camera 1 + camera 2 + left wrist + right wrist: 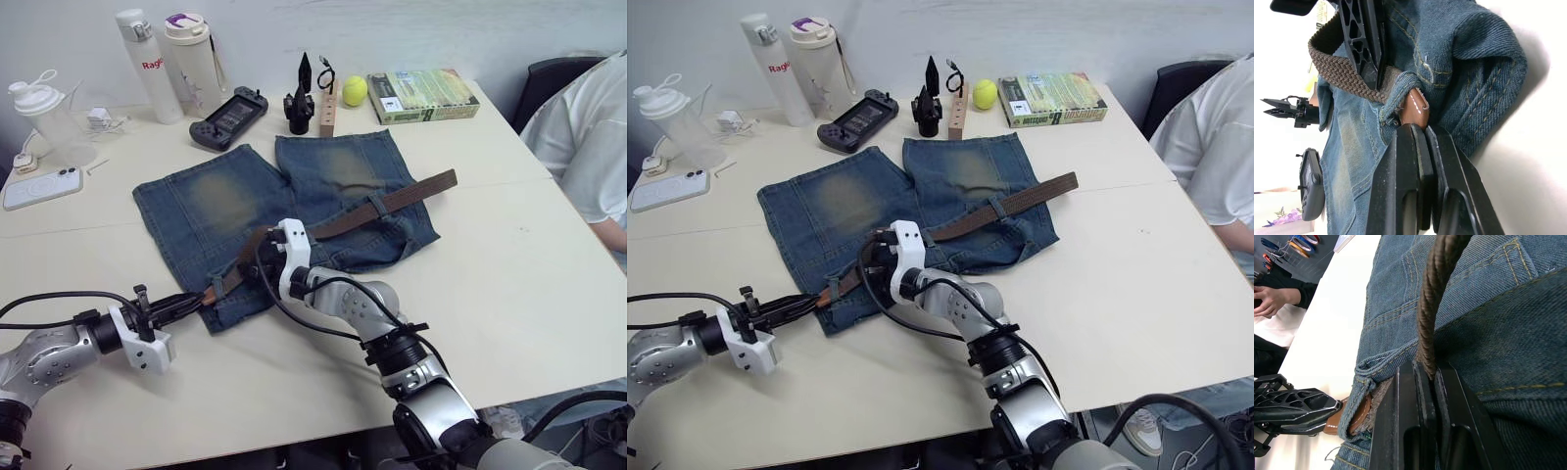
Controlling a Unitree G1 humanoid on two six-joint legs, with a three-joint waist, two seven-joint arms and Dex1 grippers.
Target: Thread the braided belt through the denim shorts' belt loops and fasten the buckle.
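At the shorts' (284,201) near waistband corner, both grippers, left (203,297) and right (263,257), are clamping the belt (392,201), threading it; next loop (375,210) needs feeding.

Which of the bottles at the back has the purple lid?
The rightmost one, a cream bottle standing next to the white bottle with red lettering. The clear shaker, further left, has a white lid.

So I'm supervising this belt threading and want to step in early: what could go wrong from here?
The left gripper pinches only the braided belt's brown tip as it pokes out of a belt loop; it could slip back. The right gripper clamps the belt edge-on against the denim shorts, so pulling may bunch the waistband.
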